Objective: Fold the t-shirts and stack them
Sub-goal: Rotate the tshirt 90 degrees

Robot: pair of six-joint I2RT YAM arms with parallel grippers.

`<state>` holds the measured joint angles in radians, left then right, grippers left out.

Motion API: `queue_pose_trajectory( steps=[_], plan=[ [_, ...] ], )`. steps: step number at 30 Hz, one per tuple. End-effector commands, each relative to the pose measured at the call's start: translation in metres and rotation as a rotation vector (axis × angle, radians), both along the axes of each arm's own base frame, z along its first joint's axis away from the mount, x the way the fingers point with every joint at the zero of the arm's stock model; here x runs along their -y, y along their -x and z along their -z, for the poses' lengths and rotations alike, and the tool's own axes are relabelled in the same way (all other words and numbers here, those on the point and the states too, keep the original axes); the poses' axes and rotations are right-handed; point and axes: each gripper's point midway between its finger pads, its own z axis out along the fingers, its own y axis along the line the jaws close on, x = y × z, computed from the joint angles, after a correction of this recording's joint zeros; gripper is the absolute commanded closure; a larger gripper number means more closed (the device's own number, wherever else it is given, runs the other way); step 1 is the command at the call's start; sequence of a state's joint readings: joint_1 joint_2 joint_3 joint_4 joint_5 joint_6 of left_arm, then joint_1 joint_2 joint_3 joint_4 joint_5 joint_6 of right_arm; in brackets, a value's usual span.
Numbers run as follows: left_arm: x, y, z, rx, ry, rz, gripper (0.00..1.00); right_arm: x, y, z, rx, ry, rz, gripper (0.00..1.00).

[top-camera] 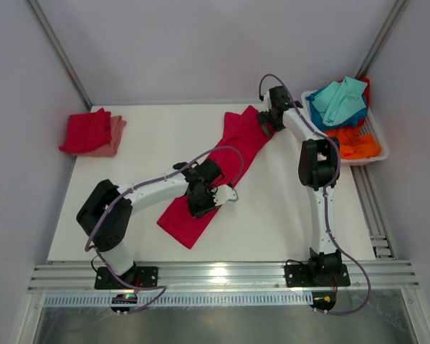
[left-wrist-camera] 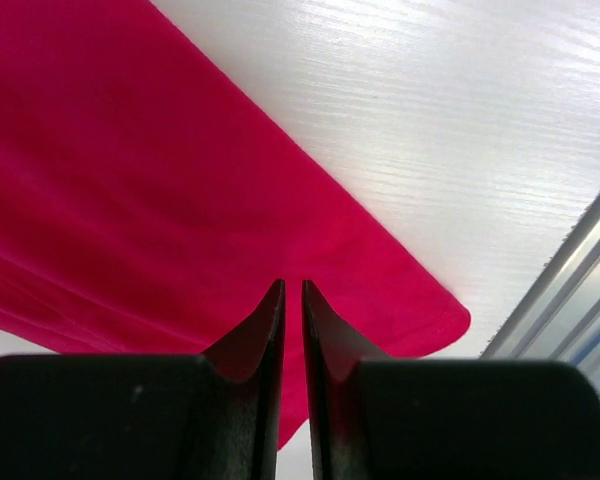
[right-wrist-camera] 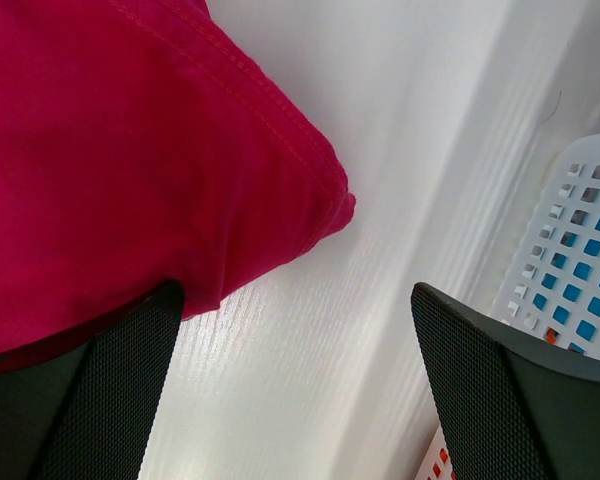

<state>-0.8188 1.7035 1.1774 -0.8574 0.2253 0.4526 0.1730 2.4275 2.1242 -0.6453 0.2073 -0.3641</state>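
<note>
A crimson t-shirt (top-camera: 247,136) lies folded into a long strip, running from the table's near middle to the far right. My left gripper (top-camera: 199,206) hovers over its near half. In the left wrist view the left gripper (left-wrist-camera: 291,285) has its jaws almost together with nothing between them, above the shirt (left-wrist-camera: 180,180) near its rounded end. My right gripper (top-camera: 265,125) is at the strip's far end. In the right wrist view the right gripper (right-wrist-camera: 295,290) is wide open, one finger (right-wrist-camera: 130,370) at the edge of the shirt's corner (right-wrist-camera: 130,150), the other over bare table.
A folded red shirt (top-camera: 86,129) lies on a pink one (top-camera: 116,137) at the far left. A white basket (top-camera: 376,136) at the far right holds teal (top-camera: 340,100) and orange (top-camera: 358,143) shirts; it shows in the right wrist view (right-wrist-camera: 580,250). A metal rail (left-wrist-camera: 570,290) runs along the near edge.
</note>
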Motion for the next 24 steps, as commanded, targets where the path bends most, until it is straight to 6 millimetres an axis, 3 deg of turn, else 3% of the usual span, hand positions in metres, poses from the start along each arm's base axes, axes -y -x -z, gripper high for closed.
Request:
queue_pose_trajectory(
  steps=[1, 11, 17, 24],
  plan=[
    [0.001, -0.012, 0.002, 0.087, 0.015, 0.007, 0.88, -0.001, -0.006, -0.010, 0.023, 0.009, -0.001, 0.01],
    [-0.010, -0.024, 0.044, 0.047, -0.060, -0.038, 0.89, 0.000, -0.001, -0.009, 0.016, 0.010, 0.003, 0.01],
    [-0.010, -0.005, 0.063, -0.076, -0.100, -0.035, 0.89, 0.001, -0.005, -0.007, 0.022, 0.015, 0.009, 0.01],
    [0.007, 0.025, 0.063, -0.154, -0.099, 0.066, 0.89, 0.003, -0.009, 0.000, 0.007, 0.036, 0.022, 0.01]
  ],
)
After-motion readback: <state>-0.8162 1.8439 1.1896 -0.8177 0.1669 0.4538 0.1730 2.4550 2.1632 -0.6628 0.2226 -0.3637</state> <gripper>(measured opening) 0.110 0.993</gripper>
